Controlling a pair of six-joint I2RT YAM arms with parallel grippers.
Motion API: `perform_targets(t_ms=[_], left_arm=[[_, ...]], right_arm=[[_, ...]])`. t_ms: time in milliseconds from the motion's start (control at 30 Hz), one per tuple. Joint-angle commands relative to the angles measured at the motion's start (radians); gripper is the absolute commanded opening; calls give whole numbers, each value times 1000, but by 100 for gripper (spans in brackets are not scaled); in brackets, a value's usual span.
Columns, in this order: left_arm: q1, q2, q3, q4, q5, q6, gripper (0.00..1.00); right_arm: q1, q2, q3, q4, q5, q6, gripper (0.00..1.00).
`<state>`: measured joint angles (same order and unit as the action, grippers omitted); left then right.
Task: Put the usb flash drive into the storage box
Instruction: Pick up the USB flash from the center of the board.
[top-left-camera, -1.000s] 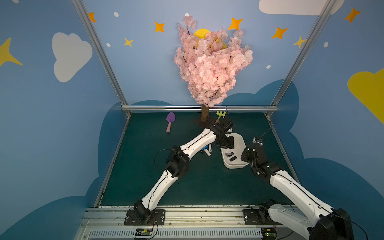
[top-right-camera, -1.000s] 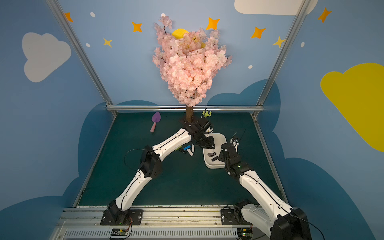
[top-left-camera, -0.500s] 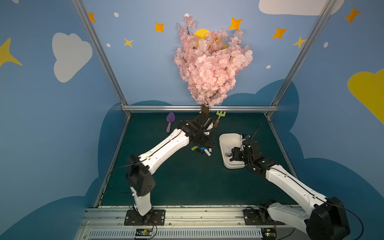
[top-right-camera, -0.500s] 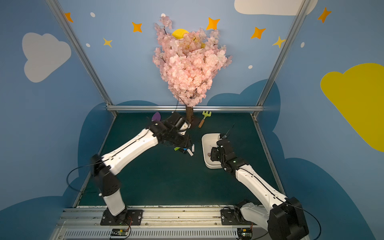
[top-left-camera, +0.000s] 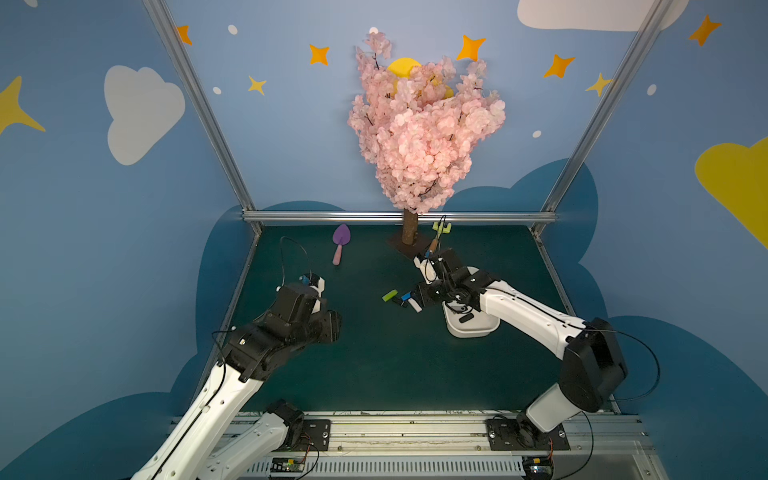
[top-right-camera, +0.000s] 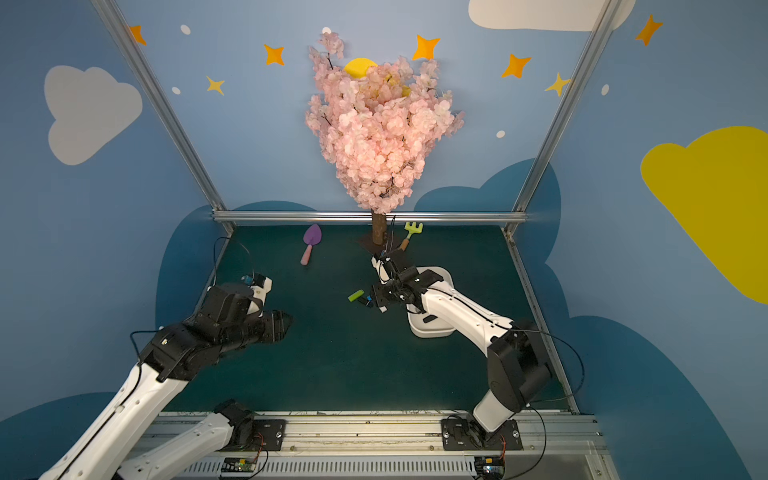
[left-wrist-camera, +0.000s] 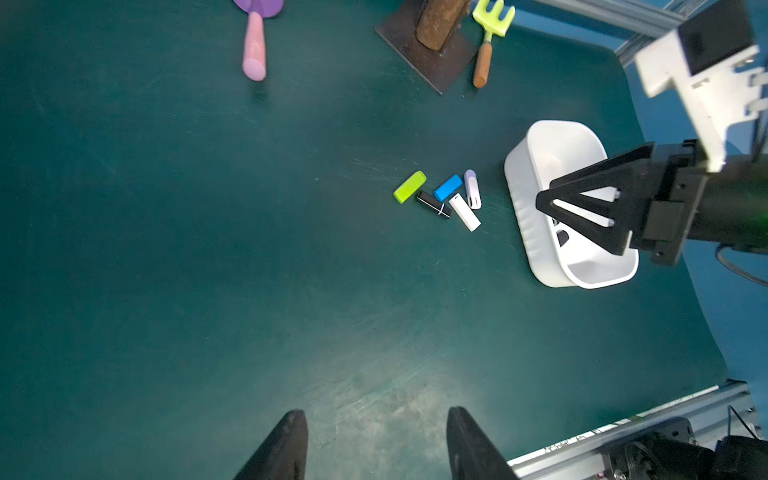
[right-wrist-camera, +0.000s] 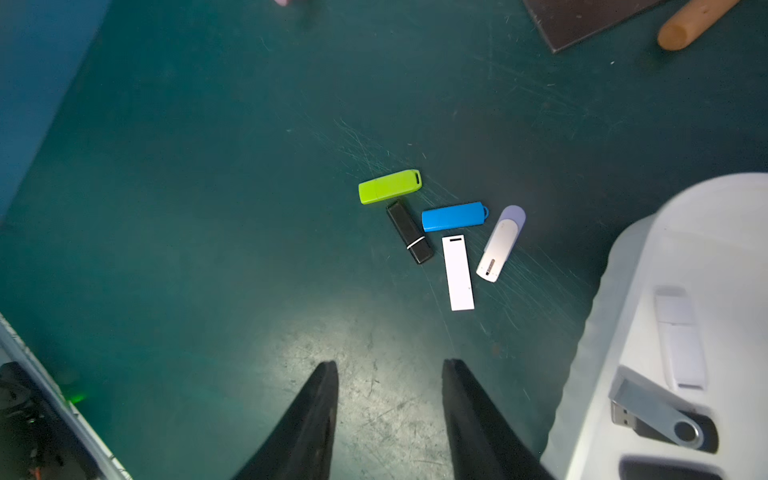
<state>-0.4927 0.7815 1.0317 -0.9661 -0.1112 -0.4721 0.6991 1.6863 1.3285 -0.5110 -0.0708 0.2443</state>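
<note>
Right wrist view first: my right pincer (right-wrist-camera: 390, 365) hangs released over the green bench (right-wrist-camera: 166, 208), jaws apart, nothing between them. Ahead lie five loose drives, bunched close. There's a green drive (right-wrist-camera: 390, 186), and a black drive (right-wrist-camera: 409, 231) with a thin silver band. The blue drive (right-wrist-camera: 454, 216) has a loop at one end, and the flat white drive (right-wrist-camera: 457, 272) has a slot. Last is a silvery lilac-capped drive (right-wrist-camera: 501, 244).

This view looks into the storage box (right-wrist-camera: 615, 291). In it I see a swivel drive (right-wrist-camera: 660, 415), grey metal clip over a black body, plug bare. A pale drive (right-wrist-camera: 679, 336) lies beside it, and something dark is cut off at the picture's edge.

Left wrist view now: here is the box's whole outline, white, rounded corners, low ribbed walls. My right pincer crosses in front of it and hides most of the inside. My left pincer (left-wrist-camera: 376, 411) is released too, empty, well apart from the bunch. This view also catches the rake (left-wrist-camera: 492, 25).

In both top views the bunch sits near bench centre, with the box just beside it at 3 o'clock. My right arm (top-left-camera: 523, 316) covers much of the box, and the lilac-capped drive is hidden under the pincer. My left pincer is out at 9 o'clock. The tree (top-left-camera: 409, 232) stands at 12 o'clock, the purple trowel (top-left-camera: 340, 241) at 11.
</note>
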Motion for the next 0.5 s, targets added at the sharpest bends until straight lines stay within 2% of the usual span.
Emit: perform_targets(t_ms=[0,133,200,467], left_arm=[[4,-96,-59,11,-53,17,57],[5,-159,-68,18,-48,17,60],[3,-165,-71,15,-45,12,60],[2,-171,-73,10,-63,6,60]], right_arm=[[7,115,101,-215,25,-51,44],[11,225,164,-251,60,-71,44],[17,265,183,-259,90,-80,48],[21,349,198,-241,100,-96,50]])
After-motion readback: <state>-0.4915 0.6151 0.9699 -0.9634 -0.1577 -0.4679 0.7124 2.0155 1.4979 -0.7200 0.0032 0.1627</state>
